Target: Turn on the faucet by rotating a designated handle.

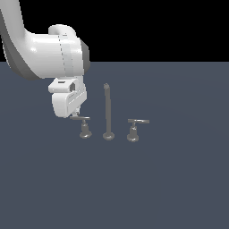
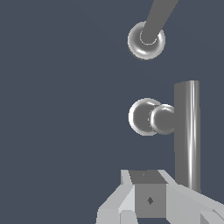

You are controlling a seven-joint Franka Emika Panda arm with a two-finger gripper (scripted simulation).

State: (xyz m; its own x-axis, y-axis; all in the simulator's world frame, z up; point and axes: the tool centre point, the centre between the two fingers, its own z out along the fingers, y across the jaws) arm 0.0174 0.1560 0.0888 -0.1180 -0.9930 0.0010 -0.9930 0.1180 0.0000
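My gripper (image 1: pixel 76 114) hovers just above the near end of the handle (image 1: pixel 82 119); I cannot tell whether my fingers are apart or together. In the wrist view the lever bar (image 2: pixel 187 131) lies at about one o'clock from my fingertip, its post beside it. I judge a glancing push could slide off the thin bar. Further off at twelve o'clock stand the spout (image 1: pixel 107 109), then the twin handle (image 1: pixel 136 121).

Grey faucet (image 1: pixel 107 112) (dull metal sheen), white gripper (image 1: pixel 77 115), slate-blue floor (image 1: pixel 170 179).
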